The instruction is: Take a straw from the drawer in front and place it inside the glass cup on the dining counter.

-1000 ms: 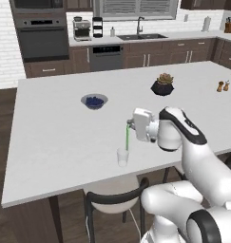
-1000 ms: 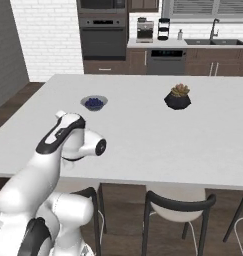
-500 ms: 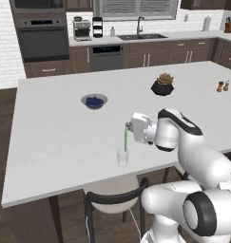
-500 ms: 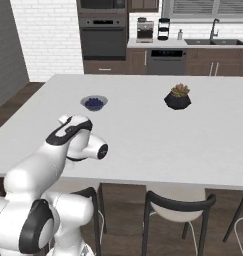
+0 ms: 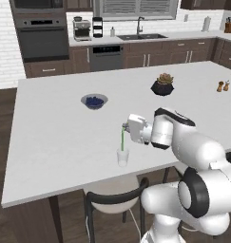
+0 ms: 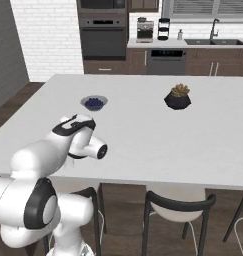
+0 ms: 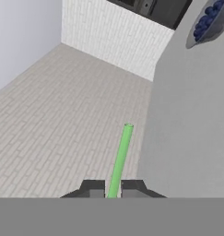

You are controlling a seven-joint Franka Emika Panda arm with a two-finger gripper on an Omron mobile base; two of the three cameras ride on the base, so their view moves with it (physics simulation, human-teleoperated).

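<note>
Straw held nearly level near the glass cup, not yet upright.

The gripper [image 5: 124, 127] has its fingers pinched on one end of the straw [image 5: 122, 140]; in the hand view the two dark tips [image 7: 93, 188] press the green stem [image 7: 120, 159] between them; the straw lies nearly level (from the left base view I cannot tell whether its lower end has passed the rim of the glass cup [image 5: 122, 157]); the cup stands on the dining counter [image 5: 55, 137], near the counter's front edge, well apart from the grey bowl [image 5: 94, 101] and the potted plant [image 5: 163, 85] further back; judging by this, the step in hand is the placing; the next move calls for turning the straw upright over the cup and lowering until it sits in the cup, then parting the fingers without tipping the cup.
</note>
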